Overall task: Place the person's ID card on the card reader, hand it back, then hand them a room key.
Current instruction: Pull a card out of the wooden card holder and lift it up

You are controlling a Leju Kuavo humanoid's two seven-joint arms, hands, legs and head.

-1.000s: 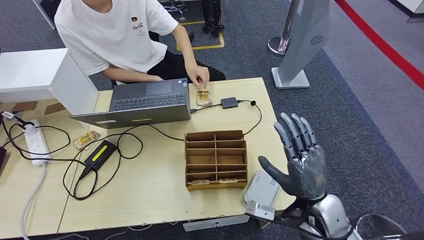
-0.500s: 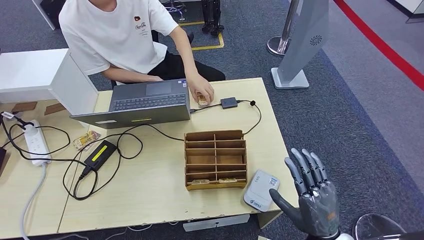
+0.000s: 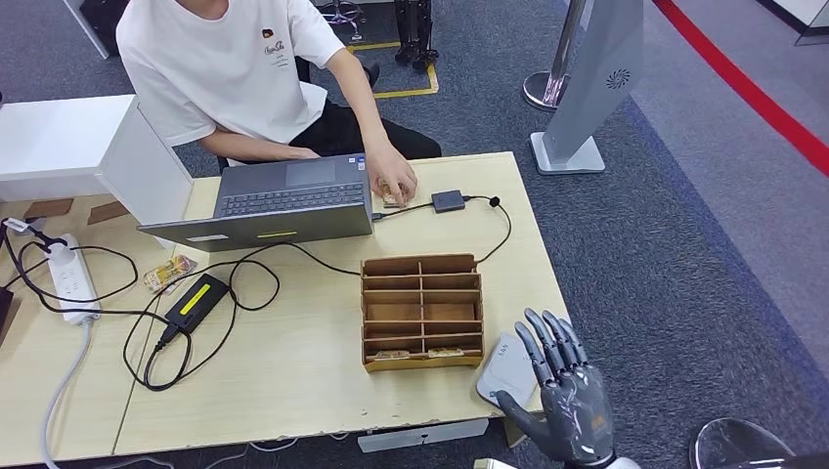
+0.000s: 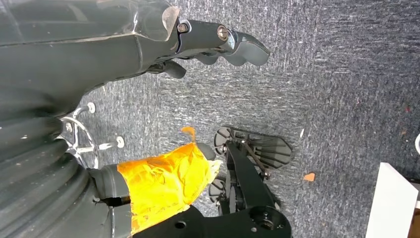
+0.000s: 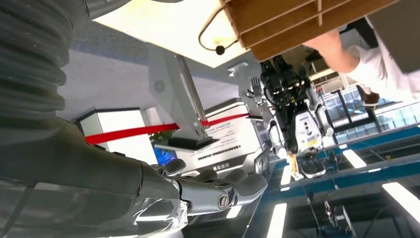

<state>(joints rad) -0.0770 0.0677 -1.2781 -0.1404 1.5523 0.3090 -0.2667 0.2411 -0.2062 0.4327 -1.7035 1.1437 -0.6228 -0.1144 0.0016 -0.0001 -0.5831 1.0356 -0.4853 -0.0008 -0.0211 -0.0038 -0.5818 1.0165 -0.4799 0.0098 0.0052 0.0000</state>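
Observation:
My right hand (image 3: 562, 396) hovers at the near right corner of the table (image 3: 293, 362), fingers spread and holding nothing; in the right wrist view its fingers (image 5: 218, 191) stretch out bare. It partly covers the white card reader (image 3: 501, 369). The person's hand (image 3: 393, 182) rests on a small card (image 3: 395, 202) beside the laptop (image 3: 283, 200). A cardboard organiser (image 3: 422, 311) holds key cards (image 3: 396, 356) in its front slots. My left hand (image 4: 218, 42) hangs over the carpet, holding nothing.
A black adapter (image 3: 196, 298) with looped cables and a white power strip (image 3: 70, 278) lie on the left of the table. A small black box (image 3: 448, 201) with a cable sits by the laptop. A grey sign stand (image 3: 577, 147) rises beyond the table's right corner.
My right hand has dropped from beside the table's right edge down and inward to the near corner, now overlapping the card reader. The person's hand has settled onto the card.

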